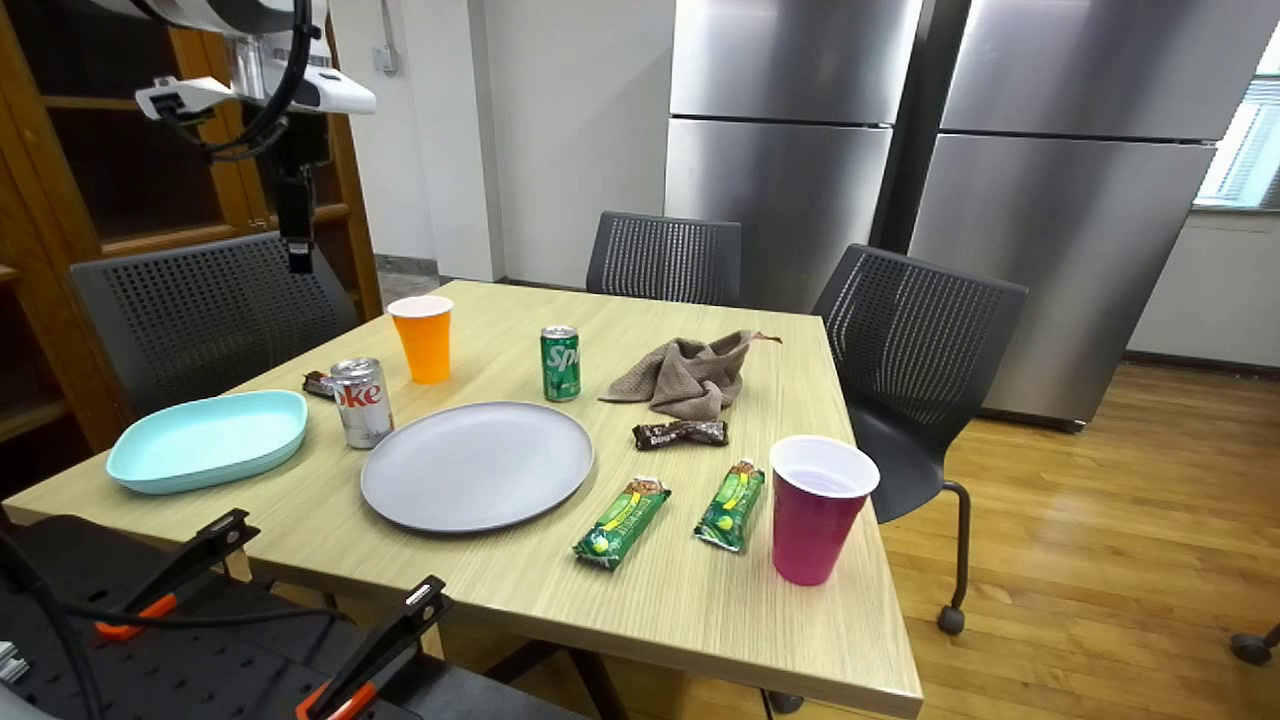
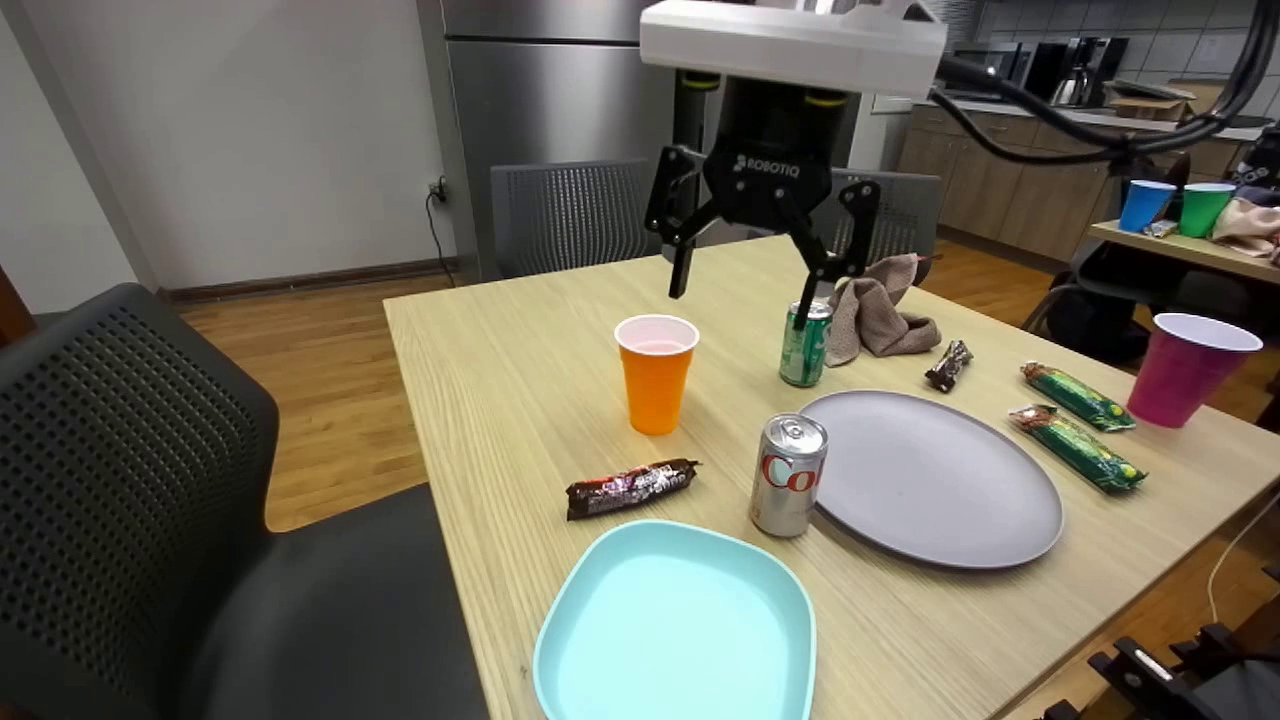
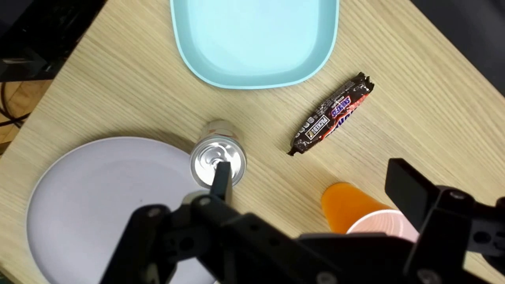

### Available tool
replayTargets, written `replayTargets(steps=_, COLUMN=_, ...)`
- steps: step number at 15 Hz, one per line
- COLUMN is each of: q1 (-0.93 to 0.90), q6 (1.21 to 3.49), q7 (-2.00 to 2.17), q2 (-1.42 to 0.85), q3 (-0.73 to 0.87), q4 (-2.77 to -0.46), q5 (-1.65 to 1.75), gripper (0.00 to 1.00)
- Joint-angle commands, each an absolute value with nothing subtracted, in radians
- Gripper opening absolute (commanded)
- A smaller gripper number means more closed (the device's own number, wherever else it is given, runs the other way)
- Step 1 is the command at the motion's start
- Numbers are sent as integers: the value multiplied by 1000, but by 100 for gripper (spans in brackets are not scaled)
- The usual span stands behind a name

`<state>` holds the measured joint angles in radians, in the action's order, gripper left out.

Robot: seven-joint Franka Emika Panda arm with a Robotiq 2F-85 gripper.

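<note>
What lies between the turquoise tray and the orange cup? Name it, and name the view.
In the wrist view, a dark-wrapped Snickers bar lies between the turquoise tray and the orange cup, touching neither.

On table [image 1: 700,610], near side, left to right: tray [image 1: 210,435], Diet Coke can [image 1: 362,403], plate [image 1: 476,466], two granola bars [image 1: 622,522], right-hand cup [image 1: 820,515]. Snickers bar [image 1: 318,384] behind Diet Coke can. Left-hand cup [image 1: 425,345] farther back; Sprite can [image 1: 561,365] behind plate, cloth [image 1: 685,375] right of that. Candy bar [image 1: 680,433] between cloth and granola bars. Chairs [image 1: 665,258] at left, far and right sides, refrigerators [image 1: 780,160] beyond.
</note>
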<state>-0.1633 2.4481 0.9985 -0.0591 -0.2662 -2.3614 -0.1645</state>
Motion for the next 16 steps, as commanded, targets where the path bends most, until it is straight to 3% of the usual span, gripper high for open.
replayTargets(steps=1, q1=-209, q6=2504, q7=1039, q2=-172, q3=-247, q4=-2283, q5=-168, gripper=100)
replayTargets(steps=16, q1=-402, q6=2693, q7=1213, q2=-498, q3=-87, q4=-2128, q5=-105, gripper=100)
